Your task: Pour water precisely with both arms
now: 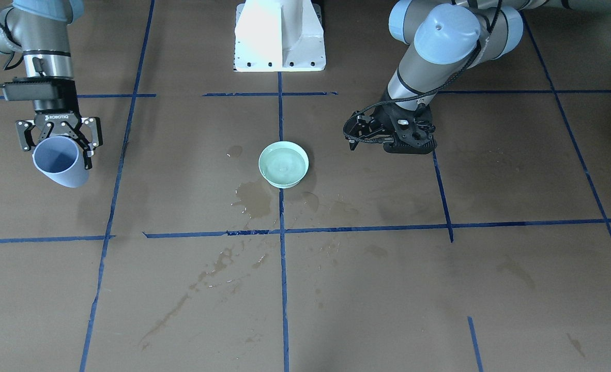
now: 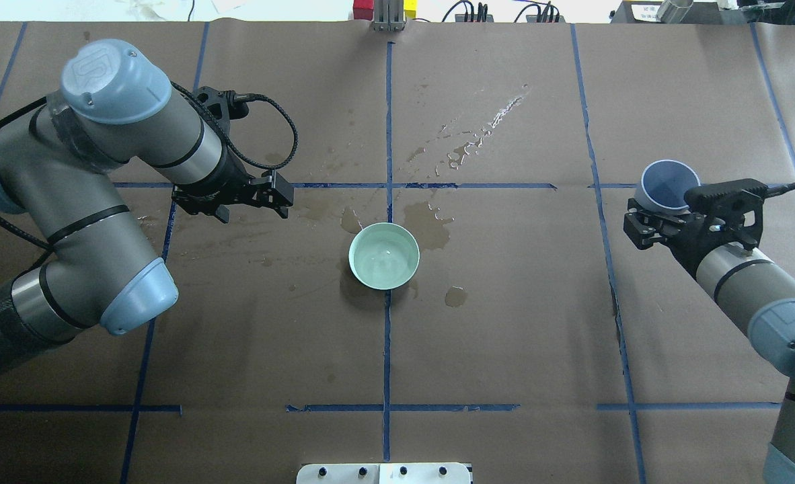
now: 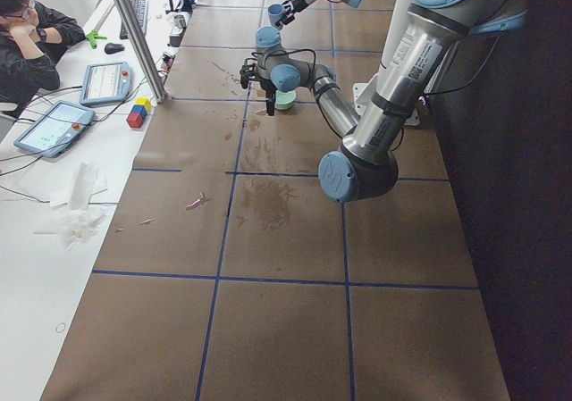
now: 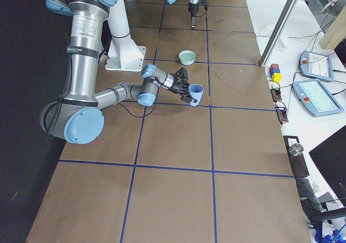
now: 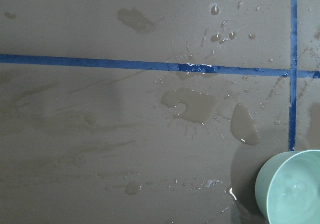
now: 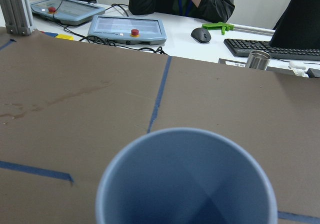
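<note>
A mint-green bowl (image 1: 285,183) stands at the table's centre with water (image 1: 283,164) in it; it also shows in the overhead view (image 2: 384,286) and at the lower right of the left wrist view (image 5: 262,194). My right gripper (image 1: 60,150) is shut on a tilted blue cup (image 1: 62,165), held above the table far to the bowl's side (image 2: 670,183). No water shows inside the cup (image 6: 185,184). My left gripper (image 2: 253,208) points down beside the bowl, empty, its fingers apart.
Spilled water puddles (image 1: 254,199) and streaks (image 2: 478,131) lie around and beyond the bowl. Blue tape lines (image 1: 282,289) cross the brown paper cover. The white pedestal (image 1: 279,36) stands behind. Tablets (image 6: 127,28) and a keyboard (image 6: 270,48) sit past the table's far edge.
</note>
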You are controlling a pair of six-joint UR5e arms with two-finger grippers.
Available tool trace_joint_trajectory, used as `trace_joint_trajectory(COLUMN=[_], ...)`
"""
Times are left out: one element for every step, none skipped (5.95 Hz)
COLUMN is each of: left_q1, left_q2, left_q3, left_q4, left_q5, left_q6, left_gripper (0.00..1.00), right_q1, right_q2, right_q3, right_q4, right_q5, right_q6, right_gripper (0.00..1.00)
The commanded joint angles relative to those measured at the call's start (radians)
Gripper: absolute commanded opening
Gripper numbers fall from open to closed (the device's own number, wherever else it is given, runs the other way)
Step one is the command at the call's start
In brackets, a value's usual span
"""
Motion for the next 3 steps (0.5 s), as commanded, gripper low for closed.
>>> trace_joint_trajectory(left_q1=[0.001,0.001,0.001], left_q2=[-0.002,-0.002,-0.002], left_q3=[0.0,-0.002,-0.004], left_q4=[0.0,0.0,0.0], left_q5=[0.0,0.0,0.0], left_q6=[0.0,0.0,0.0], left_gripper=[1.0,1.0,1.0], right_q1=[0.001,0.001,0.001], right_q2=[-0.036,-0.042,-0.048], right_q3=[-0.213,-0.276,-0.304], right_q4=[0.286,0.369,0.417], right_q5=[-0.026,-0.062,-0.066], right_q6=[0.001,-0.001,0.001], right_gripper=[0.01,0.01,0.02])
